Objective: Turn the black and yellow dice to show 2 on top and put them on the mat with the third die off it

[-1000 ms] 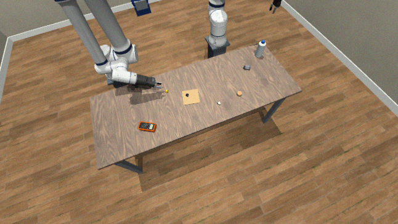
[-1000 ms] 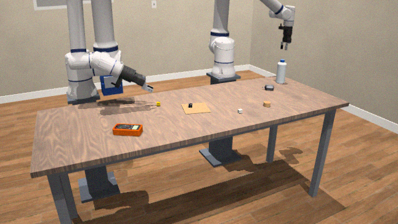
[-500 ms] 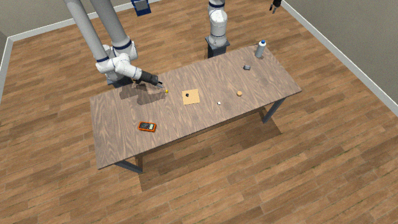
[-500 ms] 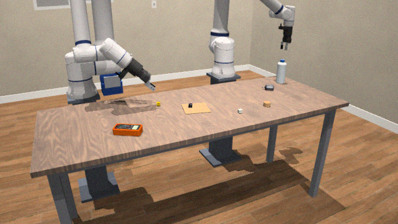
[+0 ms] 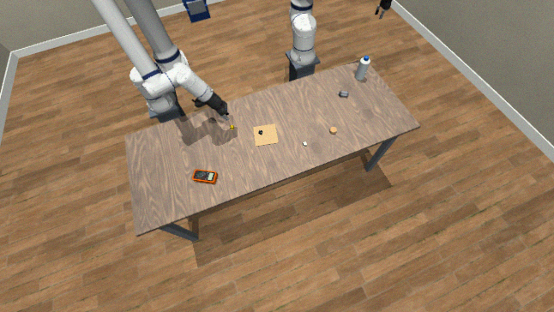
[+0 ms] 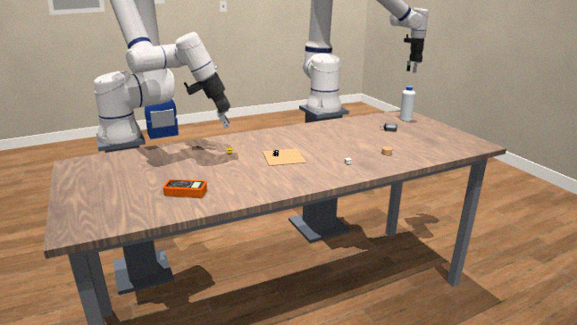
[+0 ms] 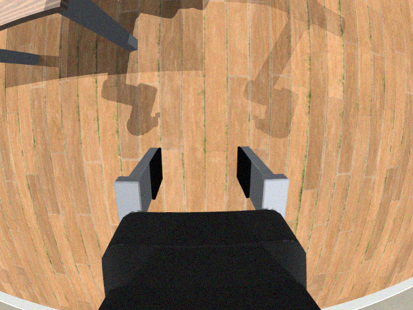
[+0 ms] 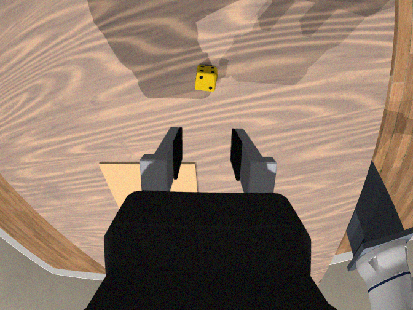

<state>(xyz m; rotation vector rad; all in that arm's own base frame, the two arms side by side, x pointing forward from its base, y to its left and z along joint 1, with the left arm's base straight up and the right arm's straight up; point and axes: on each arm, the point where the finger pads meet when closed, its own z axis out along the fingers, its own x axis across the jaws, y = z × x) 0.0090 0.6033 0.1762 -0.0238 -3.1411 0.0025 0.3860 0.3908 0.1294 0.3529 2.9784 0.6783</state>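
Right hand [image 5: 225, 117] [image 6: 226, 124] [image 8: 206, 153] stands partly open, holding nothing, above and apart from the yellow die [image 5: 231, 127] [image 6: 229, 151] [image 8: 205, 78]
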